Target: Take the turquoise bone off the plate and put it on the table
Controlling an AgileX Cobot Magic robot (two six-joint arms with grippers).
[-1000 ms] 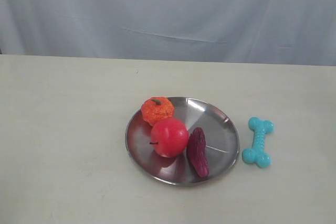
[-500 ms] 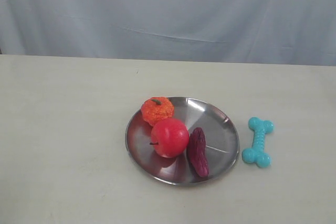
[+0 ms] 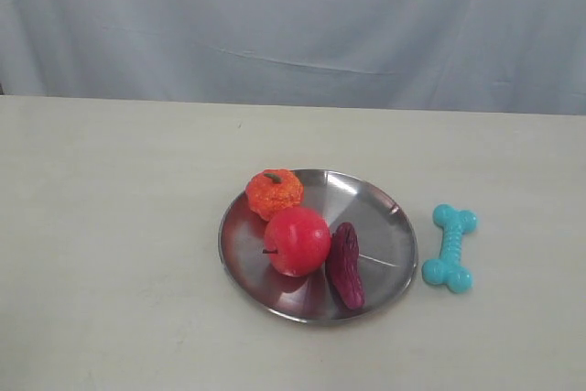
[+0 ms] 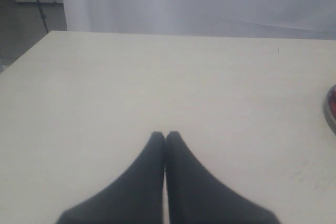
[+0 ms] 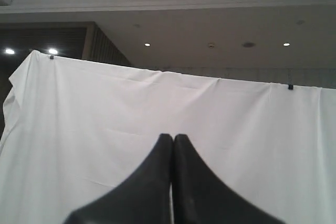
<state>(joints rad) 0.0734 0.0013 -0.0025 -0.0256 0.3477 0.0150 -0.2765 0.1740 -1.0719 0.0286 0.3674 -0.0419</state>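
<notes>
Left hand [image 4: 165, 136] fingers pressed together, tilted downward, right hand [image 5: 172, 137] fingers pressed together, raised and tilted upward, both empty

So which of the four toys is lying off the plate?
The turquoise bone: it lies on the table beside the plate, clear of its rim. The apple, orange pumpkin and purple piece all sit on the plate.

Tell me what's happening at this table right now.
Nothing is being handled. The turquoise rubber bone lies on the pale beige table, just right of the shiny round steel plate and apart from it. The plate holds a red apple, an orange bumpy fruit and a dark purple oblong item. The left gripper is shut over bare table. The right gripper is shut, facing a white curtain.
</notes>
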